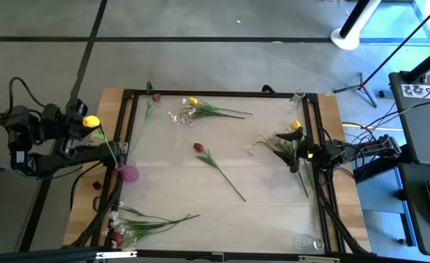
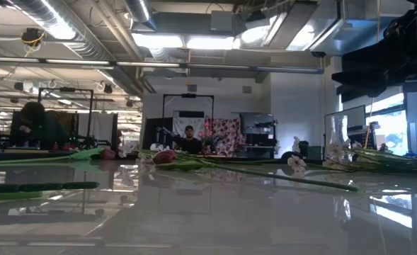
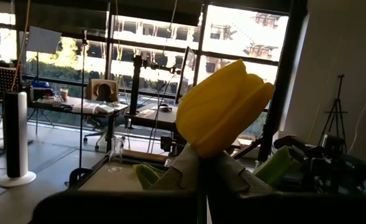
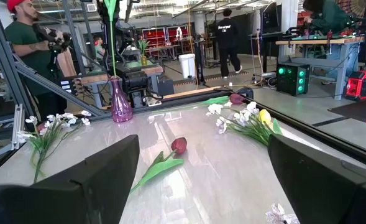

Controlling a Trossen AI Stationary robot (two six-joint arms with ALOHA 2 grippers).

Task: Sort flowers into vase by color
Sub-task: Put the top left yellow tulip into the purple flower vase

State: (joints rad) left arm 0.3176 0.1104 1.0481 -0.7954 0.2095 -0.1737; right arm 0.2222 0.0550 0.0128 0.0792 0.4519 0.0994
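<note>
Yellow tulip is up off the bench at the left edge, its stem slanting down toward the pink vase, which stands at the bench's left rim. Left hand is clamped shut on the stem just below the bloom; its wrist view shows the yellow head near the middle. Can't tell from above whether the stem tip is already inside the vase neck or just beside it.

Step in hand, I'd say: seating this tulip in the vase. To do it well:
- bring the stem closer to upright before lowering, since the neck looks narrow
- keep the grip closed until the stem is well down in the neck
- lower slowly; the vase looks light and a side push could tip it

Right hand waits at the right side, fingers wide apart and holding nothing, over a cluster of flowers. Red tulip lies mid-bench, more flowers at the far edge and near-left corner. Another dark red tulip lies along the left side, its stem running close to the vase.
</note>
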